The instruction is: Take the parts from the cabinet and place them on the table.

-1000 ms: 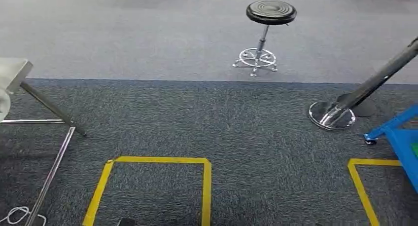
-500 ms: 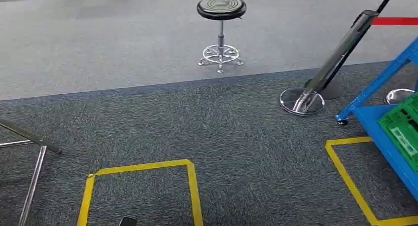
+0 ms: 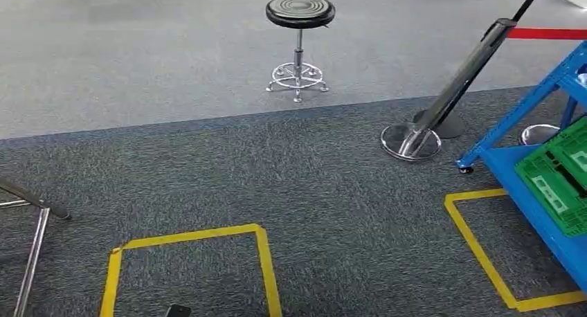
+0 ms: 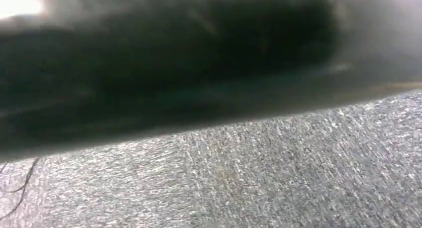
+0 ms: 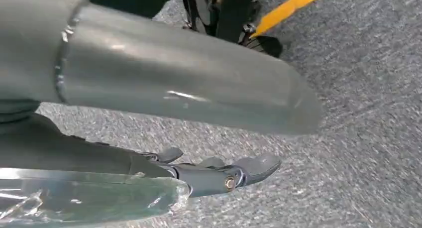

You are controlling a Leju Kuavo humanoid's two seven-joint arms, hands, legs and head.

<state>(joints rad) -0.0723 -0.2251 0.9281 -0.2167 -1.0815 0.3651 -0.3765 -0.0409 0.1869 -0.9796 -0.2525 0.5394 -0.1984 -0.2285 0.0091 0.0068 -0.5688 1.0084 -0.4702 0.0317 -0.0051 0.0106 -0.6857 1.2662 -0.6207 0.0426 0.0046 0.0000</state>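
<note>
The blue cabinet (image 3: 529,185) stands at the right edge of the head view on small wheels. On its low shelf lies a green crate (image 3: 557,182). At the far left, the metal legs of the table (image 3: 31,251) reach down to the carpet. In the right wrist view my right hand (image 5: 219,175) hangs over the grey carpet, its dark fingers (image 5: 259,166) stretched out flat and the thick grey thumb (image 5: 174,88) apart from them. Nothing lies between them. A clear film shows by the wrist.
A black round stool (image 3: 300,12) stands on the lighter floor ahead. A leaning stanchion (image 3: 457,82) with a chrome base (image 3: 410,142) and a red belt (image 3: 547,33) stands beside the cabinet. Yellow tape squares (image 3: 263,261) (image 3: 477,244) mark the dark carpet.
The camera has turned to the right. The cabinet and its green crate have come into the picture, and the table legs have slid towards the left edge.
</note>
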